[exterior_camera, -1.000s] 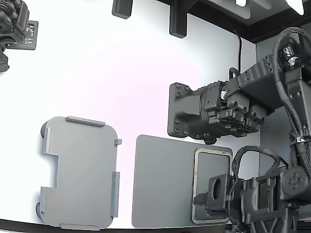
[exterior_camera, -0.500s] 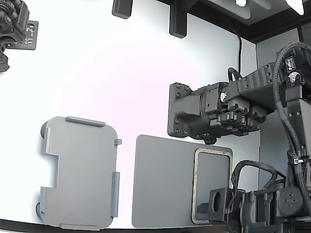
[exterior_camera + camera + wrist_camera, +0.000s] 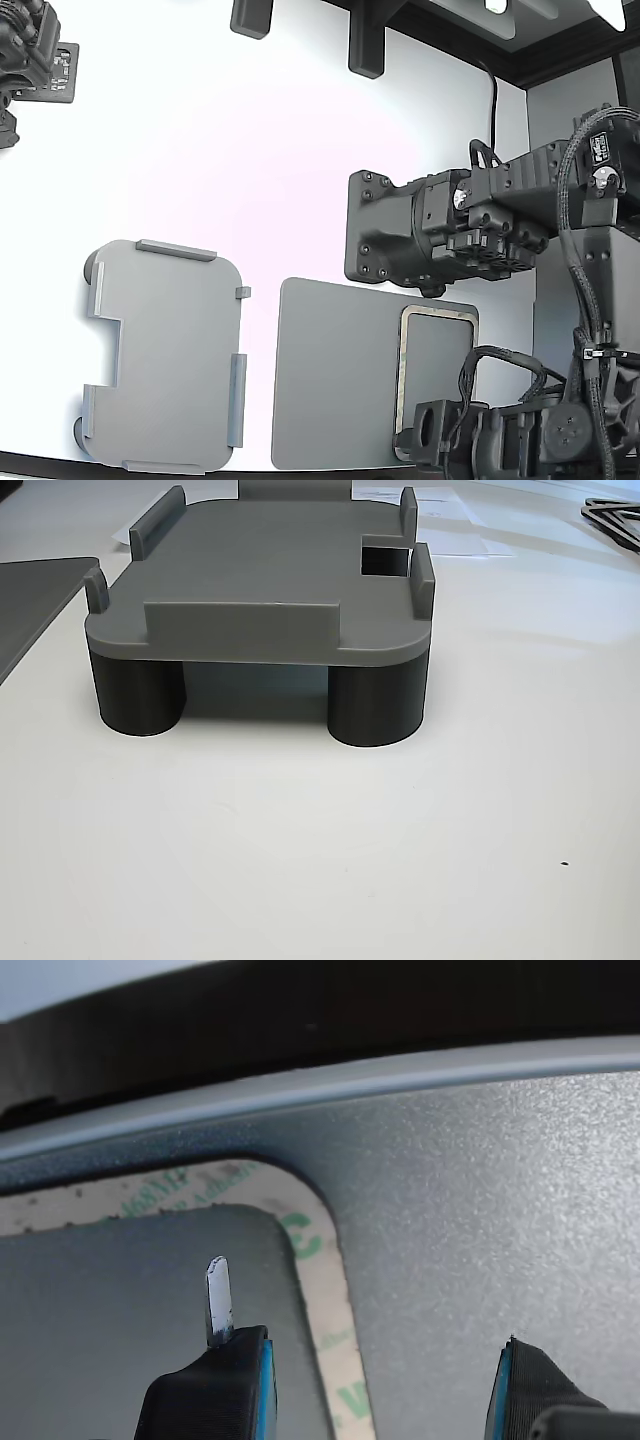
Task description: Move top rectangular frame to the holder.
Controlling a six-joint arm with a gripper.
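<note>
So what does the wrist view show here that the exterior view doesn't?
Only the wrist view shows the open gripper straddling one side of the frame, and green print on the frame's rim. Only the exterior view shows the empty holder on the white table, apart from the mat, and the arm low over the frame. Both show the frame lying on the dark mat.

I see a white table (image 3: 250,160) carrying everything. On it, toward the exterior view's left, the light grey holder (image 3: 165,355) stands on dark round feet (image 3: 375,705), its top bare. Just beside it, to the exterior view's right, a darker flat grey mat (image 3: 335,375) lies directly on the white surface, near the table's front edge.
</note>
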